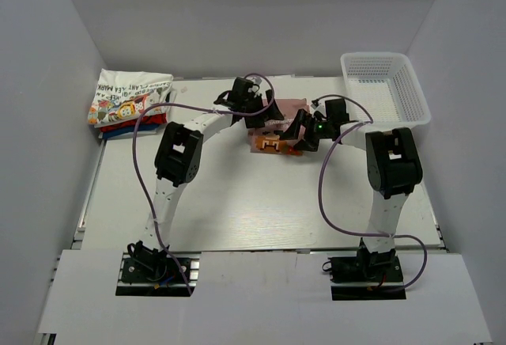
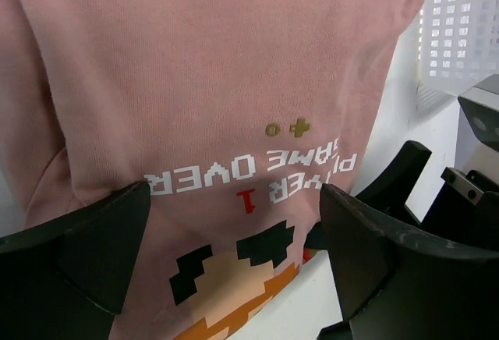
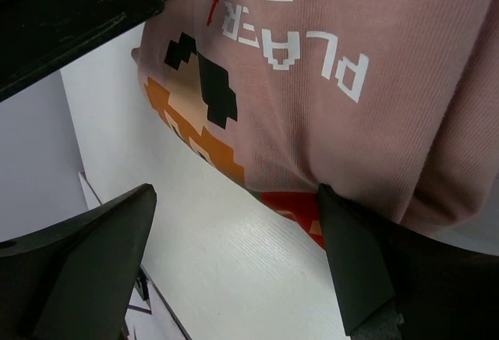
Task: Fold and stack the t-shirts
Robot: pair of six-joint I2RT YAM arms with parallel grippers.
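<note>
Left pincer (image 2: pixel 234 227) stands wide open, its two black fingers (image 2: pixel 93 254) spread to either side of the dusty-pink tee (image 2: pixel 234 83). The tee fills the gap between them, and whether the tips press the cloth I cannot tell. The left arm (image 1: pixel 178 155) rises from the near edge of the table (image 1: pixel 261 210), bends at the elbow and sweeps right toward the middle of the far edge, where the tee lies in a small folded bundle. The right pincer (image 3: pixel 234 223) is just as wide. One of its fingers sits at the tee's hem and the other over bare table, and it grips nothing. The right arm (image 1: pixel 391 163) climbs from the near edge, bends and reaches left to the same bundle, so the two wrists nearly meet over it. From above, the arms cover most of the tee. Both wrist views show the upside-down white lettering and the pixel figure under it, and the right wrist view also shows the hem lying on the table. Only the top view shows the stack of folded tees (image 1: pixel 126 106) at the far left corner, a white printed one on top, and the white mesh basket (image 1: pixel 387 84) at the far right corner.
</note>
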